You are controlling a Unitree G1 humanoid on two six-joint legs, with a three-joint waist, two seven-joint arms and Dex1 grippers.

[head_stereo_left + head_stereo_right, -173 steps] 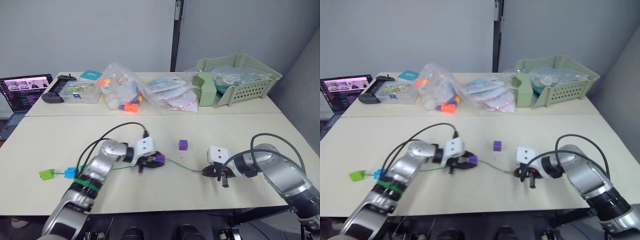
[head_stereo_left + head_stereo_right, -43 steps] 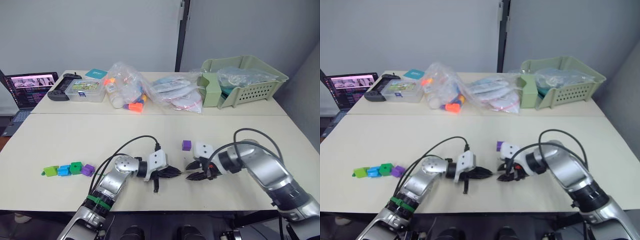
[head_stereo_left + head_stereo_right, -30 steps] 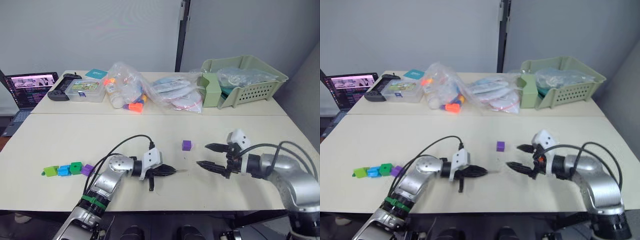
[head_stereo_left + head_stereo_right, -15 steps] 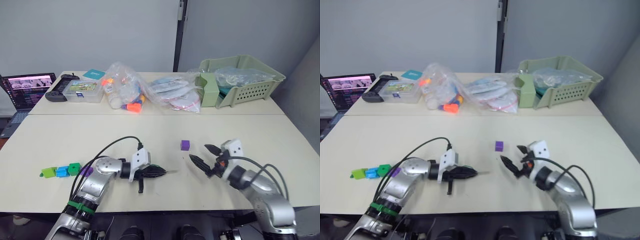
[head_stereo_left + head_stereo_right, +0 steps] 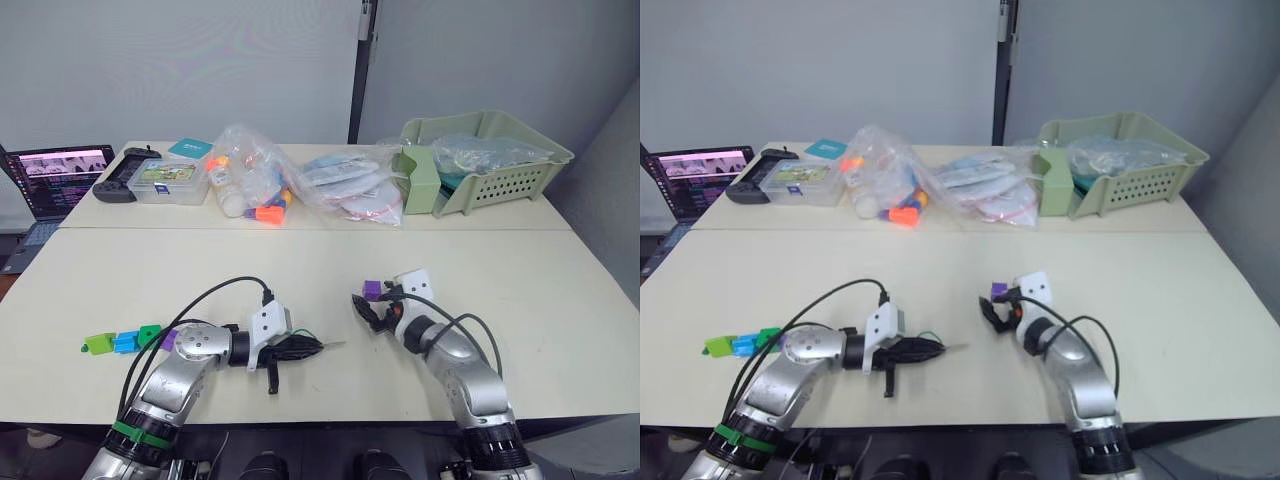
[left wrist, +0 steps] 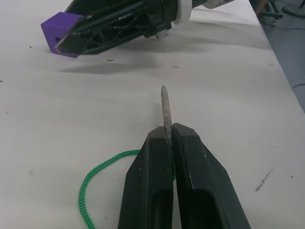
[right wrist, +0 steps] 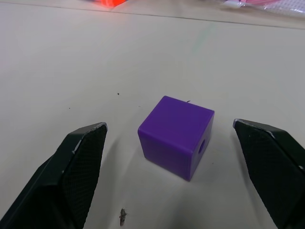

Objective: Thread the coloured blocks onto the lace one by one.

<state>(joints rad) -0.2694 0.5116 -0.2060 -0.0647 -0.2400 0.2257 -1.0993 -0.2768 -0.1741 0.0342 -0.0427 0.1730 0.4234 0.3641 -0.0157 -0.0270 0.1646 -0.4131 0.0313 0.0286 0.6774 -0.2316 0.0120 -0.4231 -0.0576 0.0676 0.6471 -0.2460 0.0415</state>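
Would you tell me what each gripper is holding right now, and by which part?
The left gripper pinches the lace by the base of its grey tip. The right gripper holds nothing; its open jaws flank the purple block.

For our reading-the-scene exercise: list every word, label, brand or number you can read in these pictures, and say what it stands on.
No text can be read anywhere.
Laptop screen: lines of text, too small to read.
Clear box: printed label, too blurred to read.
Purple cube: no marking.
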